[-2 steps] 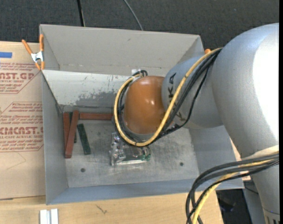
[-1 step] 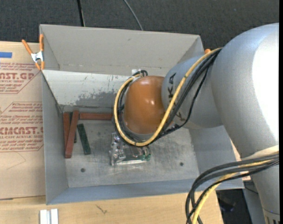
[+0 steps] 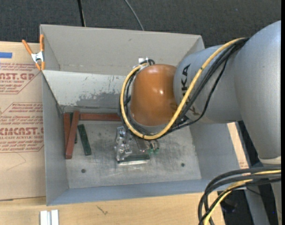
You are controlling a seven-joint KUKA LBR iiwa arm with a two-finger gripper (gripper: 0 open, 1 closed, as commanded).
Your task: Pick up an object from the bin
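On the floor of the bin (image 3: 53, 172), left side: a long stick (image 3: 69, 136) lying front to back near the left wall. Behind it, along the foot of the back wall, a second stick (image 3: 99, 117) lying left to right, meeting the first at the back-left corner. Just right of the long stick, a short strip (image 3: 84, 140). Well right of these, over mid-floor, the gripper (image 3: 129, 150), under the wrist cover (image 3: 151, 97)

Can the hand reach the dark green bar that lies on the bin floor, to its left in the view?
Probably yes. The dark green bar lies flat on the bin floor, left of the hand, with nothing on it. A red-brown bar close beside it may crowd the grasp.
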